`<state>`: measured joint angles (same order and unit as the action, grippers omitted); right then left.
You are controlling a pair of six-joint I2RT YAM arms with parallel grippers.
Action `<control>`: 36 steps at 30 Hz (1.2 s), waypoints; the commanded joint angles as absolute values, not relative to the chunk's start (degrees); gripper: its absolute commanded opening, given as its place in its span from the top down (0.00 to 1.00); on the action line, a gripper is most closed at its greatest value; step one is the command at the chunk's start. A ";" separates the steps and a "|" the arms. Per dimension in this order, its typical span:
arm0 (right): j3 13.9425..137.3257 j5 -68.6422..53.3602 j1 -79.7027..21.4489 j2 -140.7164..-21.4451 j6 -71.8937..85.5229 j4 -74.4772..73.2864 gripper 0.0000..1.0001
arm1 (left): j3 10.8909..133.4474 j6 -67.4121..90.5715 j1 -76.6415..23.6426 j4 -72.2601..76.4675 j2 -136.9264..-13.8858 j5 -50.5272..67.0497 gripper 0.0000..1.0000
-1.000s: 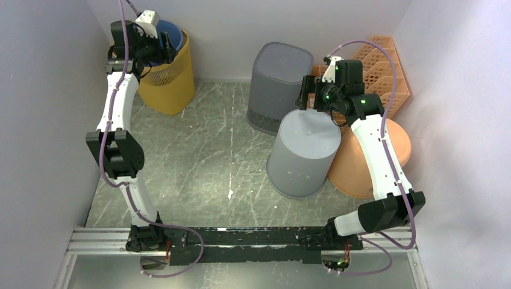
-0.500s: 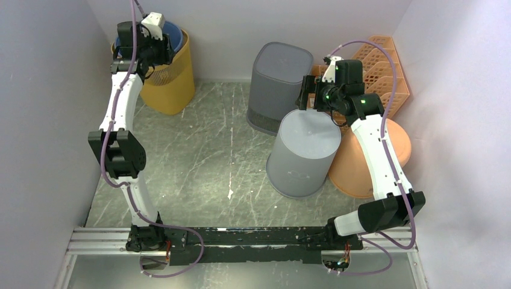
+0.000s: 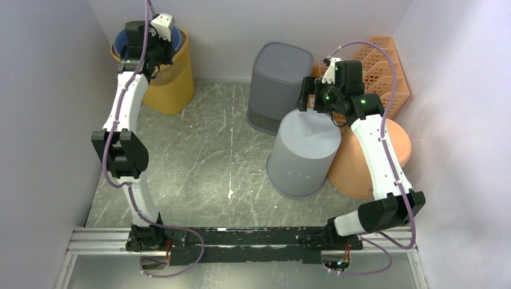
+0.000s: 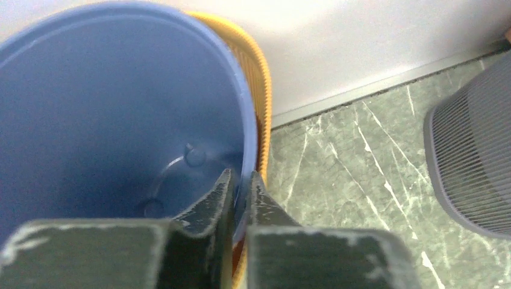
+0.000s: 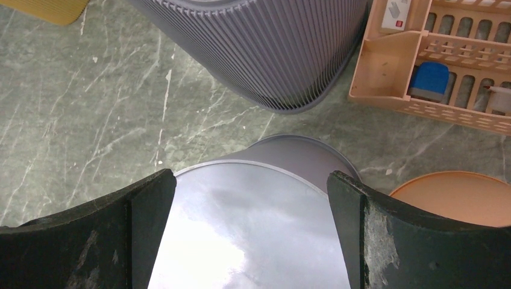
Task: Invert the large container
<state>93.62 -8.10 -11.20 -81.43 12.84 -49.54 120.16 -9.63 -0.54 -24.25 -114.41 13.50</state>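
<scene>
A blue container (image 3: 175,37) (image 4: 120,108) sits upright, nested inside a yellow ribbed basket (image 3: 172,84) (image 4: 260,108) at the back left. My left gripper (image 3: 159,48) (image 4: 240,180) is shut on the blue container's right-hand rim, one finger inside the wall and one outside. A smooth grey bin (image 3: 301,156) (image 5: 253,241) stands bottom-up at centre right. My right gripper (image 3: 308,96) (image 5: 251,198) hangs open just above its flat base, with nothing between the fingers.
A ribbed grey bin (image 3: 277,78) (image 5: 265,48) stands bottom-up behind the smooth one. An orange container (image 3: 361,162) (image 5: 458,198) lies bottom-up at the right, and an orange rack (image 3: 385,66) (image 5: 446,60) leans in the back right corner. Walls close in on the left, back and right.
My left gripper has moved slightly to the right over the blue container and closed on its rim. The right arm has stayed still.
</scene>
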 commanded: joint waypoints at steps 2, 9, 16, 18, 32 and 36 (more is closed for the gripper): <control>94.03 -7.26 -11.07 -80.33 12.49 -50.60 0.00 | 120.34 -10.71 0.18 -29.11 -119.08 9.68 0.93; 92.83 -7.34 -11.01 -79.62 12.72 -50.11 0.00 | 122.39 -6.98 0.13 -24.77 -115.25 7.42 0.93; 92.74 -8.45 -10.99 -79.89 12.83 -49.16 0.00 | 128.04 -0.13 0.12 -19.36 -109.56 8.75 0.93; 92.48 -8.78 -11.02 -79.78 12.92 -48.81 0.00 | 128.82 1.60 0.15 -17.63 -107.77 9.35 0.93; 90.57 -9.16 -10.99 -77.41 12.34 -48.17 0.00 | 126.19 6.19 0.14 -8.43 -93.16 8.62 0.93; 90.25 -9.47 -11.03 -76.80 12.22 -48.01 0.00 | 123.17 7.94 0.14 -4.41 -87.96 9.56 0.93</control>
